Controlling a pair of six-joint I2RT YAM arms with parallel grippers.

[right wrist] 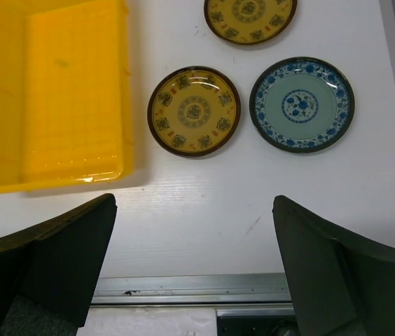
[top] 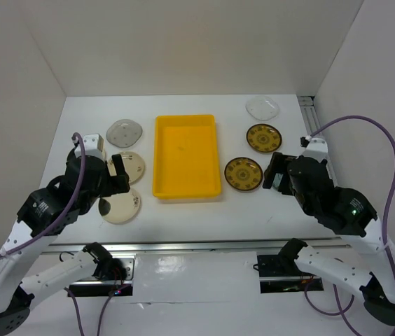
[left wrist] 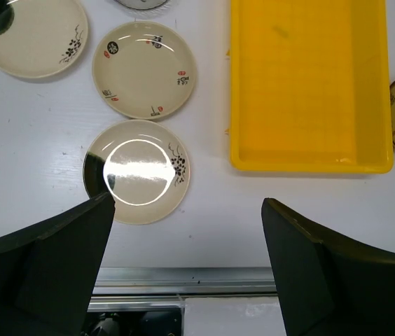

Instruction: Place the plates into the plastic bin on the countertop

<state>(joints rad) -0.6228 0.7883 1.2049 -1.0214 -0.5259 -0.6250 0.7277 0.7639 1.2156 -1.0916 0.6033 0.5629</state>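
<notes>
Both arms are hovering high over the white countertop (top: 183,210), gripping nothing. The left gripper (left wrist: 187,210) is hanging with jaws spread wide and empty, with the near cream plate (left wrist: 138,171) lying just ahead of its fingertips. The marked cream plate (left wrist: 144,69) and far cream plate (left wrist: 31,35) are sitting behind it, rims apart. The right gripper (right wrist: 194,203) is gaping the same way, empty, on the near side of the gold-patterned brown plate (right wrist: 194,110). A blue-and-white plate (right wrist: 302,104) is lying just beside that one, not touching. The yellow plastic bin (top: 187,157) is sitting mid-counter between the two groups, with every plate outside it. Bare counter strips are running along both of its long rims. The second brown plate (top: 263,138) and clear plate (top: 262,108) are lying back right, and the grey speckled plate (top: 125,131) back left. A metal rail (right wrist: 183,288) is running along the near edge.
</notes>
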